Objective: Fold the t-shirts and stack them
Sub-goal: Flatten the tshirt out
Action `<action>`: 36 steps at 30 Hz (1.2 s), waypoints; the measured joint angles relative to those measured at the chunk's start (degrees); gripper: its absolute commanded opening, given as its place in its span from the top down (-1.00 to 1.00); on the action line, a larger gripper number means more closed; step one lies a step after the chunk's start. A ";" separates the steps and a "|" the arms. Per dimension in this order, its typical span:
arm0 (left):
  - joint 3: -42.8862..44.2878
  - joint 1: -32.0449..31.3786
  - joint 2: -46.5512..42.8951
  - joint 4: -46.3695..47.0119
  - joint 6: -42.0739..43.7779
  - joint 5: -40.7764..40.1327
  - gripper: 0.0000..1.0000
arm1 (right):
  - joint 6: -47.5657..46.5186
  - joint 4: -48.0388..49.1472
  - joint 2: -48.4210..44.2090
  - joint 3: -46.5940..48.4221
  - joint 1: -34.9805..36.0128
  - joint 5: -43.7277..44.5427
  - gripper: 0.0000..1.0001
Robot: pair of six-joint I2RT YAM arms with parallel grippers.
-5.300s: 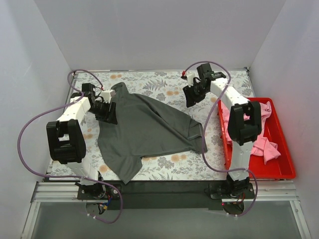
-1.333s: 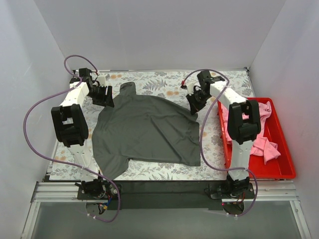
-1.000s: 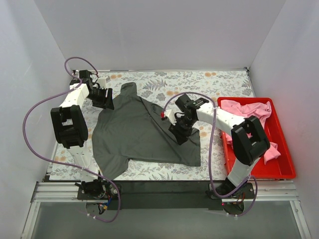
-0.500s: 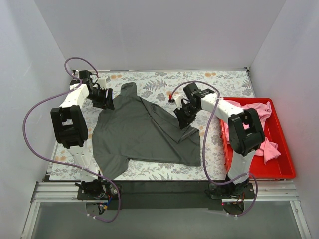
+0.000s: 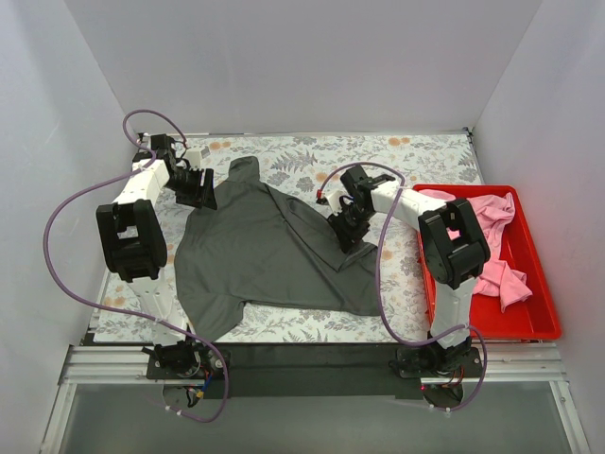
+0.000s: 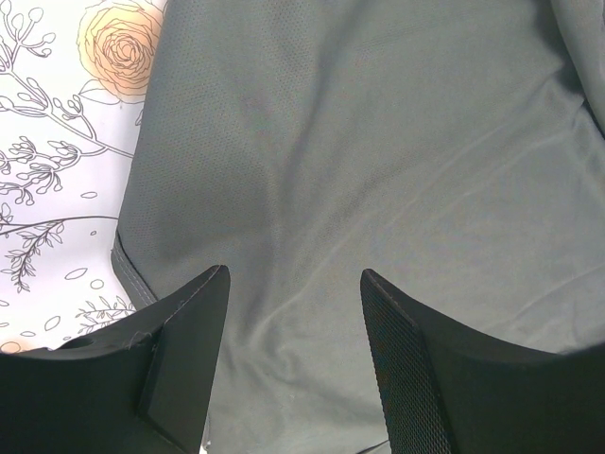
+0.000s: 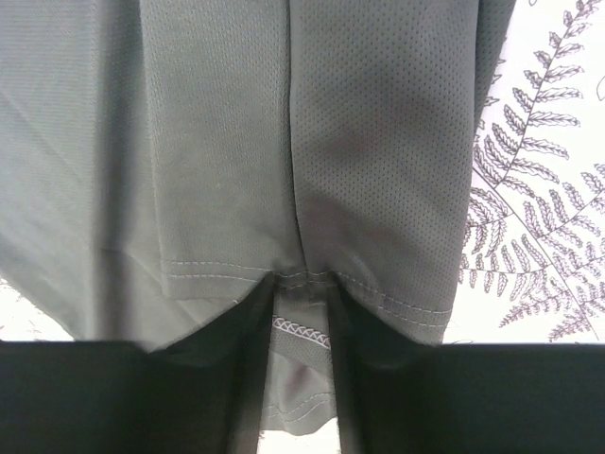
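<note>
Over at three o'clock the red tray [image 5: 535, 284] holds the pink t-shirts [image 5: 487, 213], heaped loose toward its far end and hanging a little over the inner wall. The dark grey t-shirt [image 5: 265, 255] lies spread across the middle of the floral table cloth [image 5: 302, 161]. The left arm reaches out to ten o'clock. There the left gripper [image 5: 200, 186] hangs tipped down over the shirt's far left edge, its fingers [image 6: 180, 322] well apart with nothing between them. The right arm bends in toward the centre, with the right gripper [image 5: 348, 230] low at the shirt's two o'clock side. It is closing on a stitched hem, and a crease runs up from the fingertips.
</note>
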 measured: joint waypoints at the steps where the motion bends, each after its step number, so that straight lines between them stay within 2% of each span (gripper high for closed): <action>1: 0.00 0.00 0.00 0.02 0.00 0.00 -0.14 | -0.17 0.28 0.02 -0.17 0.00 0.15 0.48; 5: 0.00 0.00 0.00 0.02 0.02 0.00 -0.14 | -0.22 0.74 0.31 -0.26 0.00 0.92 0.74; 6: 0.00 0.00 0.00 0.02 0.00 0.00 -0.14 | -0.26 0.76 0.33 -0.31 0.02 0.94 0.93; 7: 0.00 0.00 0.00 0.02 0.02 0.00 -0.14 | -0.52 0.85 0.33 -0.42 0.02 0.96 0.97; 18: 1.97 0.07 0.09 -0.24 -0.74 0.09 -0.14 | -1.64 -1.03 -1.99 0.52 0.02 1.46 0.97; 23: 12.66 0.20 2.56 0.68 -3.67 1.27 -0.14 | -3.30 -1.95 -5.42 4.26 0.00 4.50 0.97; 30: 26.84 0.24 12.94 5.03 -8.37 3.41 -0.07 | -5.66 -2.58 -5.33 7.87 -0.68 9.99 0.97; 33: 26.49 -0.02 16.48 5.51 -9.07 2.86 -0.11 | -6.58 -2.67 -4.37 10.03 -1.77 12.35 0.97; 36: 20.94 -0.22 17.25 5.60 -8.74 1.20 -0.12 | -7.78 -2.47 -3.10 11.93 -3.67 14.71 0.97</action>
